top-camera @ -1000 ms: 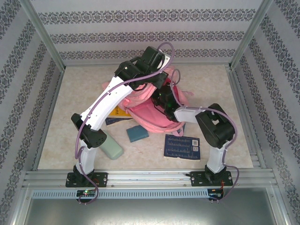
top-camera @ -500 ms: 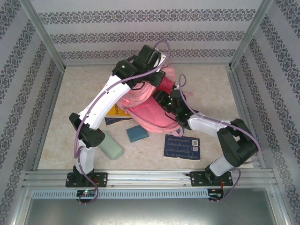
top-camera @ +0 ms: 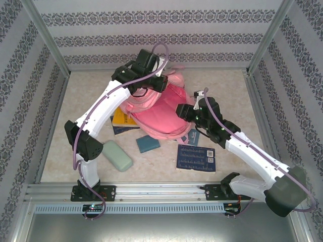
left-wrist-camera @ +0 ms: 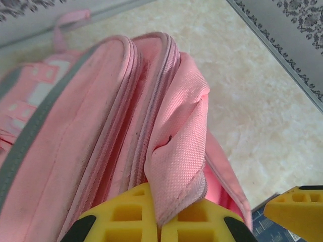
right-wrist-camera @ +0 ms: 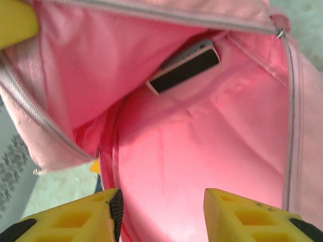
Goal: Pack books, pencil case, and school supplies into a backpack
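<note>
Your left gripper is clenched on a fold of cloth at the rim of the backpack, holding the mouth up. That thin pinch could slip free and drop the flap over the opening. Your right gripper hangs at the backpack's mouth, fingers apart and empty, with one small black thing lying deep inside, so a careless pull-out could catch the zipper and drag the backpack onto the pencil case and the navy book lying just on its near side.
</note>
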`<act>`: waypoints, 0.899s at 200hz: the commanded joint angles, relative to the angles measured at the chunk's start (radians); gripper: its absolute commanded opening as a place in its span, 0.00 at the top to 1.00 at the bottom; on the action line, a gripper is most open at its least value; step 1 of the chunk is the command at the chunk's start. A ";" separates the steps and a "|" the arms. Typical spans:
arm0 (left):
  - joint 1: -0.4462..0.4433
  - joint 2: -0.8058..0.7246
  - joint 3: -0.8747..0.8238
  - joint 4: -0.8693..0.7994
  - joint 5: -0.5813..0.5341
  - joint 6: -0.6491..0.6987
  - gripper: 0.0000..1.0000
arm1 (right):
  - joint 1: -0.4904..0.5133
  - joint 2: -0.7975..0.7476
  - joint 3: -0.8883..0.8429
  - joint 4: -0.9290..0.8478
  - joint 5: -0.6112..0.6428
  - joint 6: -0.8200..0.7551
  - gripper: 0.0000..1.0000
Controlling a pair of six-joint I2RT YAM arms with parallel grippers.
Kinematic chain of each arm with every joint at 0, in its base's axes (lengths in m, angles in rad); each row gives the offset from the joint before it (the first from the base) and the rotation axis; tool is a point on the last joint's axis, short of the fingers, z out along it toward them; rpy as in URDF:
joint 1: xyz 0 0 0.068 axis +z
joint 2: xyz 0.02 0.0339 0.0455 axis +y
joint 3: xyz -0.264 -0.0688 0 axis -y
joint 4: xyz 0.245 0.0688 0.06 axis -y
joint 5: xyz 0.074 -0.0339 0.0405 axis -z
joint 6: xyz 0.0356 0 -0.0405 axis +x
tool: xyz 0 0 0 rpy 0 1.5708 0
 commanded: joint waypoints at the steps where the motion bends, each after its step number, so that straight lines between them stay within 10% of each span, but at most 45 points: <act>1: 0.011 -0.013 -0.065 0.135 0.084 -0.048 1.00 | 0.031 0.004 0.015 -0.153 -0.107 -0.109 0.50; 90: 0.074 -0.022 -0.306 0.321 0.293 -0.180 0.98 | 0.453 0.286 0.196 -0.206 -0.012 -0.380 0.15; 180: 0.151 -0.072 -0.540 0.621 0.485 -0.389 0.98 | 0.666 0.623 0.456 -0.226 0.046 -0.321 0.02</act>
